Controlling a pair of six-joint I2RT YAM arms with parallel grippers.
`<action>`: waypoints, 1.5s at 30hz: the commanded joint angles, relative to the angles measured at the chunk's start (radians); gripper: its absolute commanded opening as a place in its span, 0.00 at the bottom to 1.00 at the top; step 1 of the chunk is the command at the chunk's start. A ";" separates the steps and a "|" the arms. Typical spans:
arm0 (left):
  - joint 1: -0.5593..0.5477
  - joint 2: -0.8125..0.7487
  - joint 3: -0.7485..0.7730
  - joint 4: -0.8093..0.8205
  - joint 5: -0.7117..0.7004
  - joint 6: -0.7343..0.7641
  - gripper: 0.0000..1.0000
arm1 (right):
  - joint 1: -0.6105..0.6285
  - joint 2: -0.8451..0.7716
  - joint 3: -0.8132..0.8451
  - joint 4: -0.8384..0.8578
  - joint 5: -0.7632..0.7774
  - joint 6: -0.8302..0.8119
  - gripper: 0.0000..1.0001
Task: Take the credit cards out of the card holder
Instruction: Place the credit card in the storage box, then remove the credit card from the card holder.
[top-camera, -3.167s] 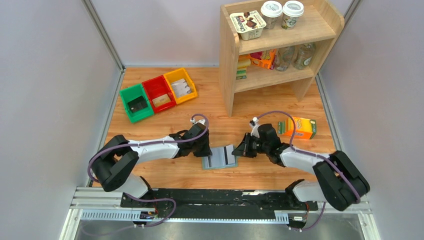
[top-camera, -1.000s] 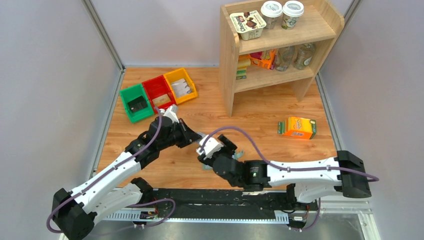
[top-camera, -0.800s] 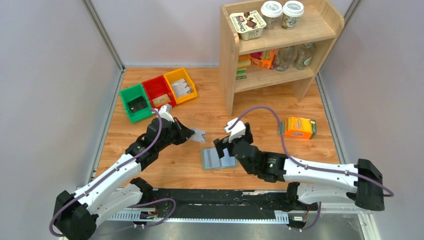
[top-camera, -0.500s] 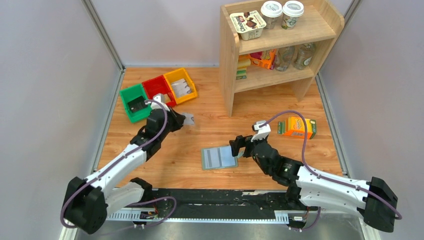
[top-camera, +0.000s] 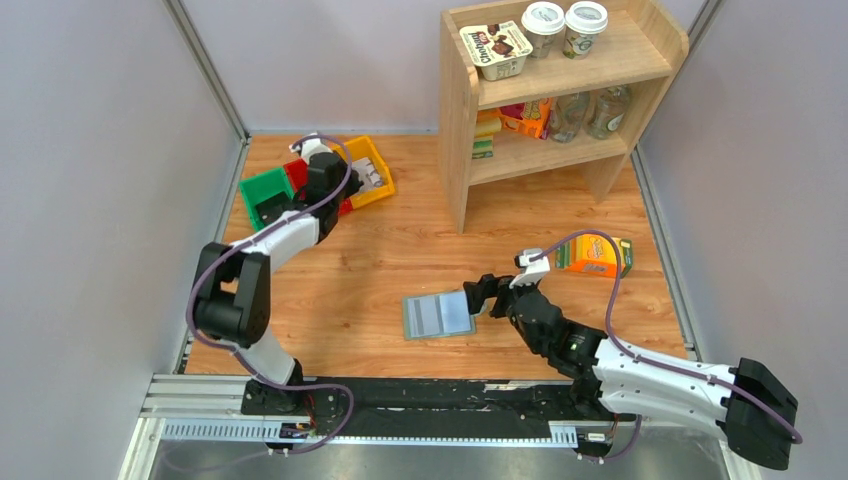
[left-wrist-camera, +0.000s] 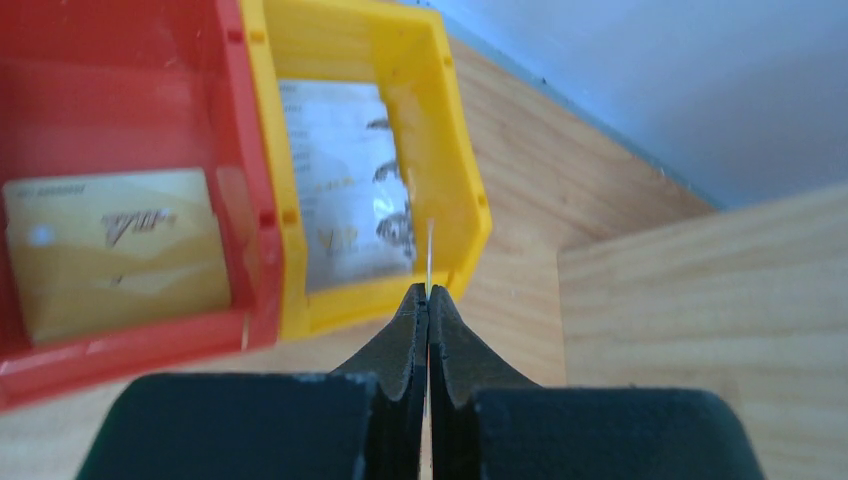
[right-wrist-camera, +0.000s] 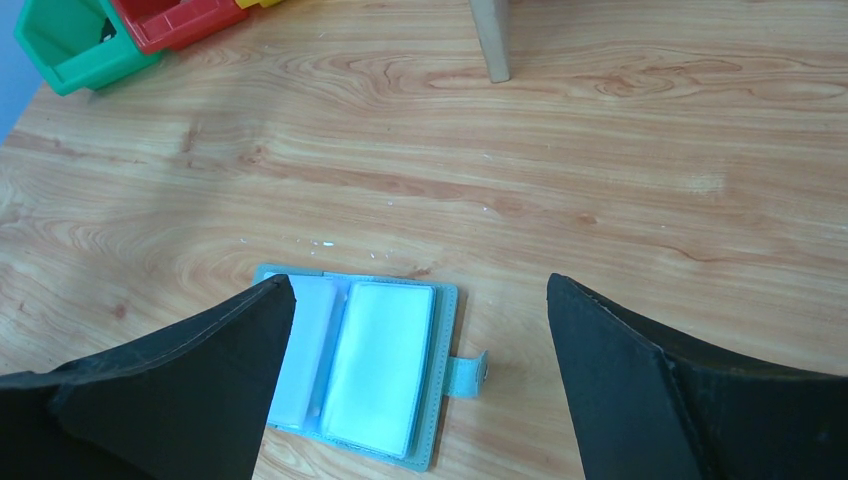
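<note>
At the far left, a green bin (top-camera: 250, 205) is being shown beside a red bin (left-wrist-camera: 262, 215), in which a gold card (left-wrist-camera: 115, 250) is lying; its script is being blurred past reading. Next to it, in the yellow bin (left-wrist-camera: 462, 180), a silvery card (left-wrist-camera: 340, 190) with rows of unreadable print is being seen. Above the yellow bin's near wall, the left gripper (left-wrist-camera: 428, 300) is being kept clamped on a thin credit card (left-wrist-camera: 430, 250), viewed edge-on as a pale line.

Toward the middle, the card holder (right-wrist-camera: 378, 365) is being displayed open and flat on the wooden table (right-wrist-camera: 600, 150), pale panels up, its tab (right-wrist-camera: 465, 373) pointing right. The right gripper (right-wrist-camera: 418, 285) is being held over it with jaws spread wide, gripping nothing.

Further right, on the wooden shelf (top-camera: 458, 150), a tub (top-camera: 495, 50) apparently lettered "Chobani" is being kept beside two lidded cups (top-camera: 543, 25). An orange carton (top-camera: 595, 255) is lying at the right.
</note>
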 joint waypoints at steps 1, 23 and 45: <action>0.026 0.163 0.132 0.068 -0.032 0.011 0.00 | -0.005 -0.022 -0.015 0.089 0.016 -0.009 1.00; 0.033 0.300 0.333 -0.172 -0.125 0.044 0.49 | -0.005 -0.031 -0.009 0.066 0.030 -0.016 1.00; -0.163 -0.343 0.043 -0.653 0.140 0.092 0.54 | 0.019 0.426 0.514 -0.569 -0.242 0.080 1.00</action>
